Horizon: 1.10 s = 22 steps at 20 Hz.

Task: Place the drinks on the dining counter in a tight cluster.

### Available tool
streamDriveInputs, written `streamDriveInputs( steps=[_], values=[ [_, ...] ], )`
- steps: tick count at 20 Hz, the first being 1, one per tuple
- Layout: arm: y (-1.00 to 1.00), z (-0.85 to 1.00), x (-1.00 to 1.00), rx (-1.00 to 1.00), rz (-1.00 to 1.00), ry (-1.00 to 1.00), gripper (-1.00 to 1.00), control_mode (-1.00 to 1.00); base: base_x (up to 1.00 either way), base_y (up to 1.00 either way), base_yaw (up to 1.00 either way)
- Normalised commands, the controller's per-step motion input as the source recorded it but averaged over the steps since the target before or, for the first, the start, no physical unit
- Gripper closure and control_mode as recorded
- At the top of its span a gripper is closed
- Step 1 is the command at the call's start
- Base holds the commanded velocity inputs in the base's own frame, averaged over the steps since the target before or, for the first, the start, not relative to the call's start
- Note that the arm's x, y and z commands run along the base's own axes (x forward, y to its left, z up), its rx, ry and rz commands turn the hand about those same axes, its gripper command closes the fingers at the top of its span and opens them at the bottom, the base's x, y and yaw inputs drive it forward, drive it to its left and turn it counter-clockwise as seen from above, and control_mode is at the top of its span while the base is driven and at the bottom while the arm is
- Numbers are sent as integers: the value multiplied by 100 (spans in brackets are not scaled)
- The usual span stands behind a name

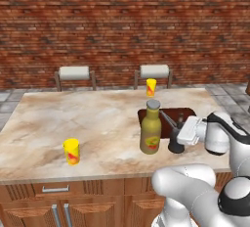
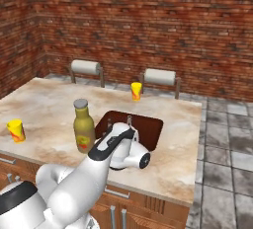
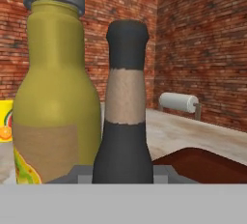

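Note:
A tall olive-yellow bottle (image 1: pixel 150 130) (image 2: pixel 84 127) (image 3: pixel 53 88) with a grey cap stands upright on the beige marble dining counter (image 1: pixel 97 118), just left of the inset sink (image 1: pixel 171 116). Right beside it, nearly touching, is the squat black narrow-necked bottle (image 1: pixel 176 144) (image 3: pixel 125 107), upright. My gripper (image 1: pixel 177 138) (image 3: pixel 123 175) is shut on the black bottle's body, one finger on each side. Its base is at the counter top or just above it; I cannot tell which. In the right base view my hand (image 2: pixel 126 149) hides the black bottle.
Two yellow cups with red marks stand on the counter, one at the front left (image 1: pixel 71 151) (image 2: pixel 16 130) and one at the far edge (image 1: pixel 151 87) (image 2: pixel 136 91). Two chairs with white roll backrests stand behind the counter. A brick wall closes off the back.

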Motion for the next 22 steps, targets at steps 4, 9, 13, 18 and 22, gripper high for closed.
streamDriveInputs(
  steps=[4,9,13,18,22],
  values=[
    [15,-2,7,0,0,0,100,-100,0,0,0],
    [5,-2,7,0,0,0,100,-100,0,0,0],
    [0,0,2,0,0,-1,100,-100,0,0,0],
    [0,0,0,0,0,-2,100,-100,0,0,0],
    [0,-6,0,0,0,0,100,-100,0,0,0]
  ],
)
